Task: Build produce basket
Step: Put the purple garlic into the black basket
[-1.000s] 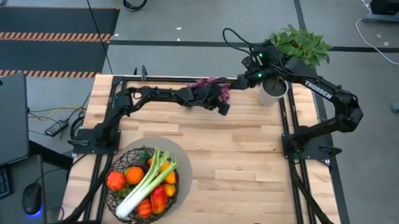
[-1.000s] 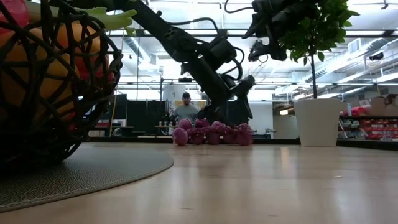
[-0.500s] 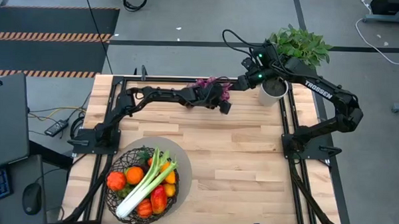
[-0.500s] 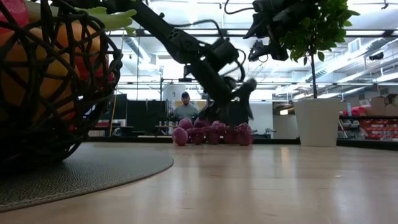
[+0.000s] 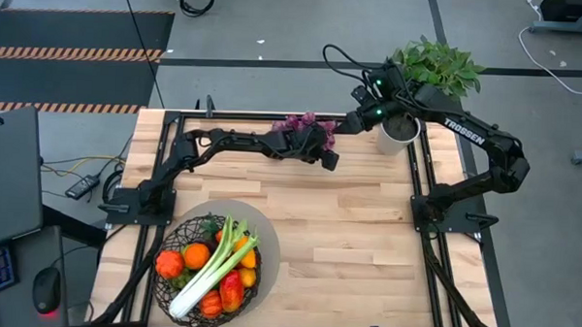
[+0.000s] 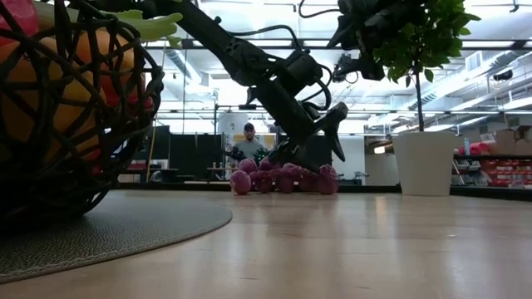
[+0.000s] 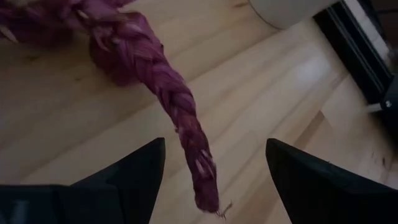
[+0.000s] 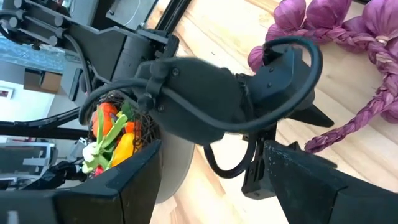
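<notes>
The left gripper [image 5: 326, 157] has its fingers [image 7: 127, 180] spread apart, grasping nothing; a purple braided stem lies between them. The purple bulbs [image 5: 305, 125] rest on the table [image 5: 366, 224] at 12 o'clock. The right gripper [image 5: 356, 115] hangs released just beside them, near the white pot [image 5: 397, 133]. The basket [image 5: 208, 268] sits at 7 o'clock, holding celery [image 5: 215, 268].

One wire basket [image 5: 208, 267] sits on one round grey mat [image 5: 266, 235] at the near left of the desk [image 5: 356, 234], holding one celery stalk [image 5: 213, 267] among several orange and red pieces too crowded to count. One purple braided bunch [image 5: 302, 124] and one white potted plant [image 5: 422, 76] stand at the far side. Two arms reach there, each with one pincer: left [image 5: 327, 157], right [image 5: 352, 119].
</notes>
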Controlling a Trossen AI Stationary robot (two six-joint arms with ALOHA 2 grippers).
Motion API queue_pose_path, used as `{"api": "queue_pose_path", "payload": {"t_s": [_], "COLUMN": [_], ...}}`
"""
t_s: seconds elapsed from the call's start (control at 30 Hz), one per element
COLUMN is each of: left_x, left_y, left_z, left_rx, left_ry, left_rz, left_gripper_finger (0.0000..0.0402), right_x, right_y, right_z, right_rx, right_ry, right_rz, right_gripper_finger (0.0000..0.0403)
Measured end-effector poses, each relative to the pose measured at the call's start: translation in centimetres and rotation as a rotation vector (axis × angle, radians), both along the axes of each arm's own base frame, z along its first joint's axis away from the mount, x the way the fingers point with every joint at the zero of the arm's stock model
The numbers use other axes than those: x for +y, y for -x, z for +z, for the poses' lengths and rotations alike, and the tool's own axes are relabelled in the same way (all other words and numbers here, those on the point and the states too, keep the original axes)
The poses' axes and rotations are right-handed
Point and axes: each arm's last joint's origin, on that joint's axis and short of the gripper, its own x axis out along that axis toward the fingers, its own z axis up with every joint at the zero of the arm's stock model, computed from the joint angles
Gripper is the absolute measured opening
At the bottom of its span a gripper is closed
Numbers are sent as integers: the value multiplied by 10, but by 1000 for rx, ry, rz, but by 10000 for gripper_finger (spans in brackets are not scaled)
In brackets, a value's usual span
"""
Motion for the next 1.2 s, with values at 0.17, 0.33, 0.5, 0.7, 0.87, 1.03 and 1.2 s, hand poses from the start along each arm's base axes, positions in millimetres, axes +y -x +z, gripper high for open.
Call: {"api": "queue_pose_path", "payload": {"t_s": [0.17, 0.33, 0.5, 0.7, 0.87, 1.03, 1.2], "left_x": [-2, -4, -11, -9, -6, -7, -6], "left_y": [0, -2, -4, -5, -5, -6, -5], "left_z": [0, -6, -19, -17, -15, -15, -15], "left_rx": [3, 9, 30, 14, -5, -5, -4], "left_ry": [-1, 9, 69, 57, 50, 52, 51], "left_rz": [-2, -4, -27, -22, -15, -19, -18], "left_gripper_finger": [281, 264, 236, 204, 185, 173, 161], "right_x": [2, 5, 7, 10, 11, 12, 11], "right_y": [-2, -3, -5, -7, -8, -8, -8], "right_z": [0, 0, 0, 0, 0, 0, 0], "right_rx": [0, 0, 0, 1, 3, 3, 3], "right_ry": [1, 2, 2, 5, 7, 6, 7], "right_rz": [12, 23, 34, 50, 54, 57, 57], "right_gripper_finger": [278, 277, 276, 276, 276, 276, 276]}}
